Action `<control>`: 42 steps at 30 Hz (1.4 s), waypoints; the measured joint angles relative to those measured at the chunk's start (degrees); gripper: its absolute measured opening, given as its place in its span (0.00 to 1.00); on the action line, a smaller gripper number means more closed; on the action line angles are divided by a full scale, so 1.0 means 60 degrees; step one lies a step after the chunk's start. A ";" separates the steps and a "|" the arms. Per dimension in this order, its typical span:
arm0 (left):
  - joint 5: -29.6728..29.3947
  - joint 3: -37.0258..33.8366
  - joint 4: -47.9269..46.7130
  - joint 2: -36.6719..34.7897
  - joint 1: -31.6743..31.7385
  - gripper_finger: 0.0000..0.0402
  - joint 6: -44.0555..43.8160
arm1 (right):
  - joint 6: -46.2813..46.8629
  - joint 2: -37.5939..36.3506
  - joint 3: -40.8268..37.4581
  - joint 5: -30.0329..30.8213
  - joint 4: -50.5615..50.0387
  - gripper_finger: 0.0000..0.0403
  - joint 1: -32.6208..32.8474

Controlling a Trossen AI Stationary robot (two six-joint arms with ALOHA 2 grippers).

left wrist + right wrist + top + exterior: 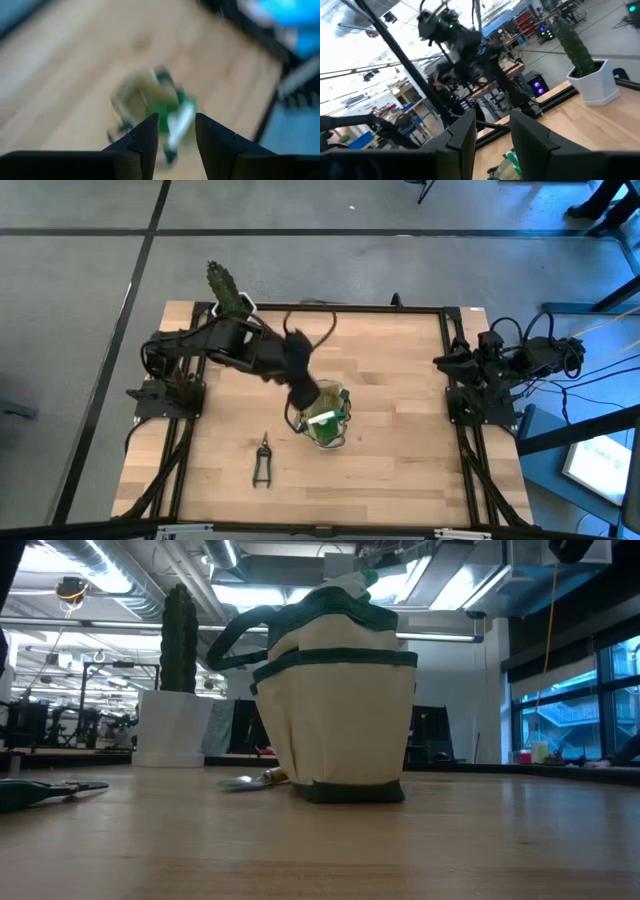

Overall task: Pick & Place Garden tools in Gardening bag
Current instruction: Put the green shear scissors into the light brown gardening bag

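Observation:
The khaki gardening bag [330,425] stands upright on its base near the table's middle; it also shows in the low view [340,710]. The green spray bottle [324,420] sits inside it, its white nozzle [352,582] sticking out of the top. My left gripper [176,122] hovers open and empty above the bag; in the high view it is just far-left of the bag [303,392]. The black pruning shears [262,461] lie flat on the table to the bag's near left. A metal trowel [248,781] lies by the bag's foot. The hand rake does not show. My right gripper [491,125] waits open at the table's right edge.
A cactus [225,288] in a white pot [170,728] stands at the table's far left corner. A black frame [455,380] runs along the table's edges. Bare wood lies to the right of the bag and near the front edge.

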 joint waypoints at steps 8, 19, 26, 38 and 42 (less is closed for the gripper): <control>0.1375 -0.0966 -0.0594 0.0043 -0.1307 0.26 0.0372 | 0.0218 0.0000 0.0000 0.0108 -0.0001 0.31 0.0004; 0.1361 -0.3279 -0.0633 0.0057 -0.2859 0.21 -0.2597 | 0.0291 0.0000 0.0000 -0.0065 -0.0142 0.31 0.0007; 0.1930 -0.4779 -0.0035 0.0053 -0.3555 0.21 -0.3729 | 0.0290 0.0000 0.0000 0.0189 -0.0305 0.31 0.0004; 0.2078 -0.6175 0.2414 0.0040 -0.3847 0.21 -0.6540 | 0.1027 0.0000 -0.0002 0.0053 -0.0430 0.31 0.0006; 0.1843 -0.6175 0.2404 0.0035 -0.3924 0.21 -0.8053 | 0.1229 0.0000 0.0000 -0.0465 -0.0430 0.31 0.0005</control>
